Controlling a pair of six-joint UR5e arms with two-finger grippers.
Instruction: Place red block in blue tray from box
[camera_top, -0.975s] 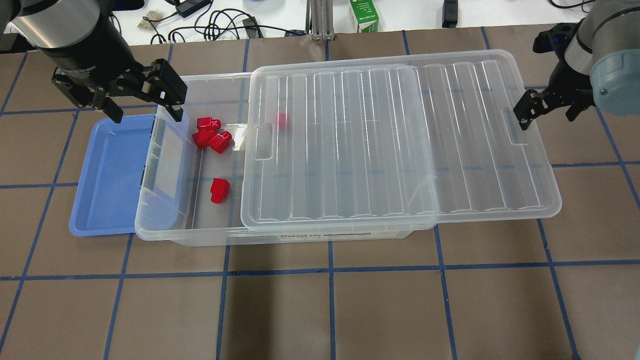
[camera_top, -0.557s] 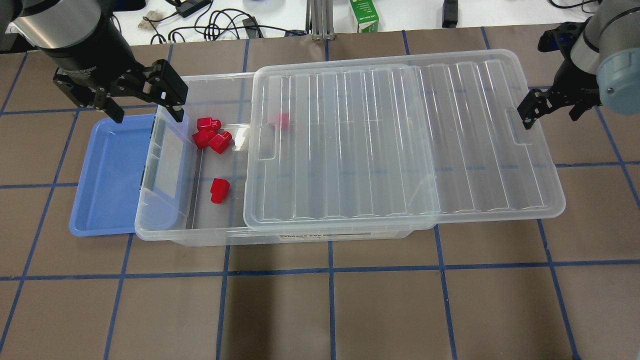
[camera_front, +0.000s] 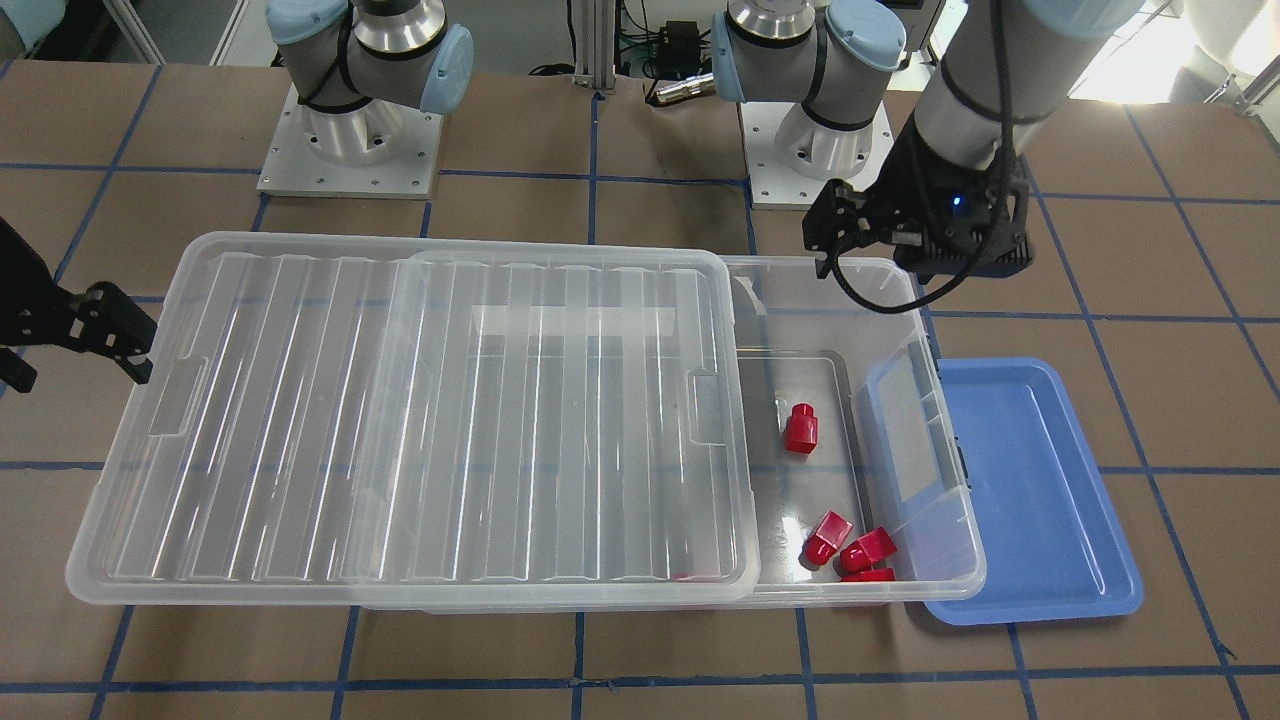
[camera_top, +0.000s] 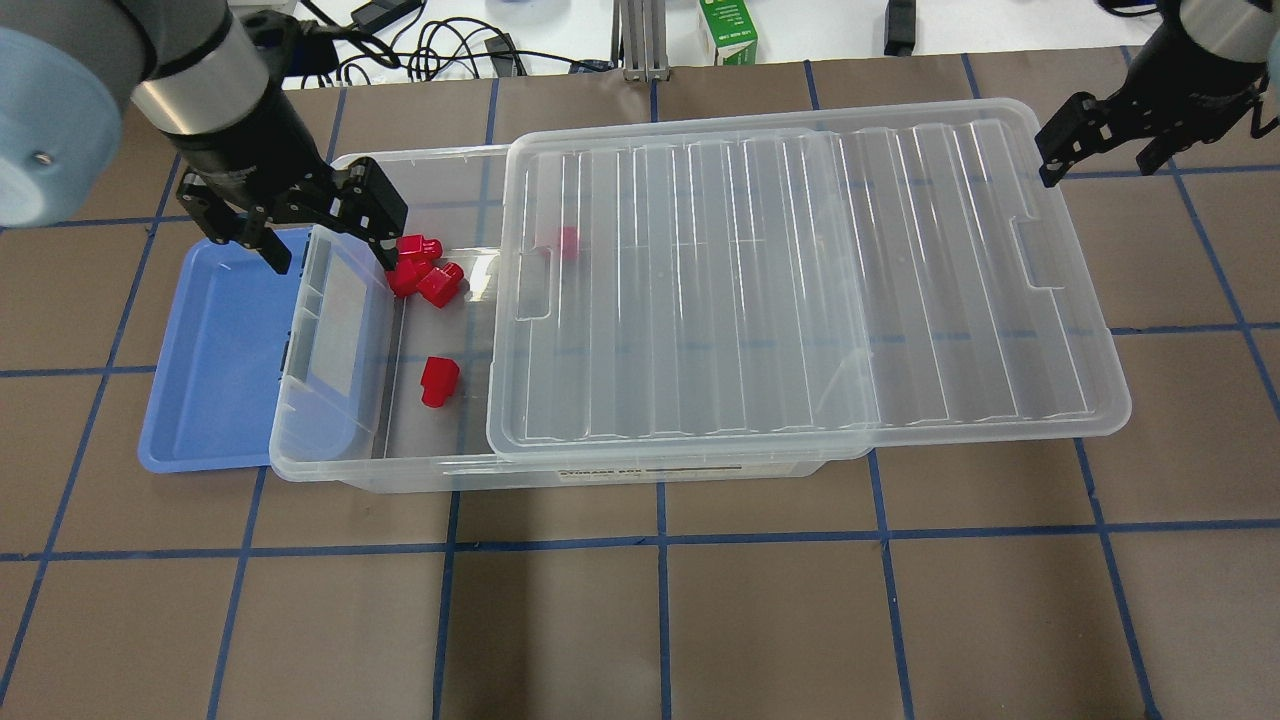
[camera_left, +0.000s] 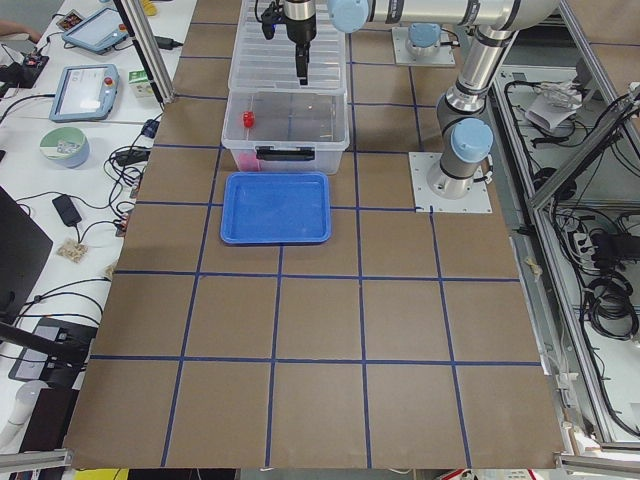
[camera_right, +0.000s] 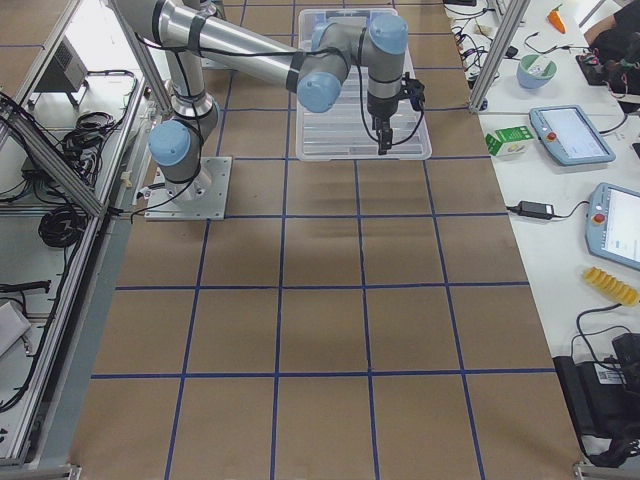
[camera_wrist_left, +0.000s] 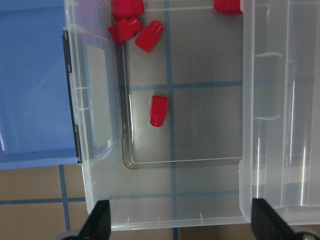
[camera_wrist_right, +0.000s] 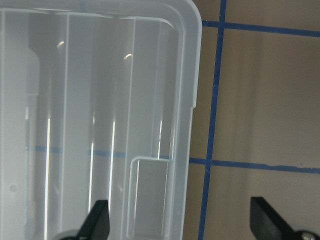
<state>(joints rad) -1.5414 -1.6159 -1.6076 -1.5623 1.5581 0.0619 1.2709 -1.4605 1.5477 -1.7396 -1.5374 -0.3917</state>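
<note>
The left gripper (camera_top: 334, 258) is held wide open above the uncovered end of the large clear plastic box (camera_top: 400, 468). Inside it, one small red stepped plastic block (camera_top: 439, 381) is seen lying alone, with three more clustered nearby. The shallow blue plastic tray (camera_top: 215, 350) is set just beside that end. The right gripper (camera_top: 1097, 165) is likewise spread open, beyond the ribbed clear lid (camera_top: 800, 280).

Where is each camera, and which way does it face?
Overhead: behind the robot, looking down; left end effector and right end effector enter from top corners.
Front-facing: across the table, facing both arm bases; mirrored.
Exterior left: table end by the shallow blue plastic tray; left arm nearer.
Exterior right: opposite end, by the ribbed clear lid; right arm nearer.
Left wrist: straight down into the clear plastic box; own fingertips at bottom.
Right wrist: down on the lid's corner; fingertips likewise.
Shared: overhead and front-facing show the small red plastic blocks.
</note>
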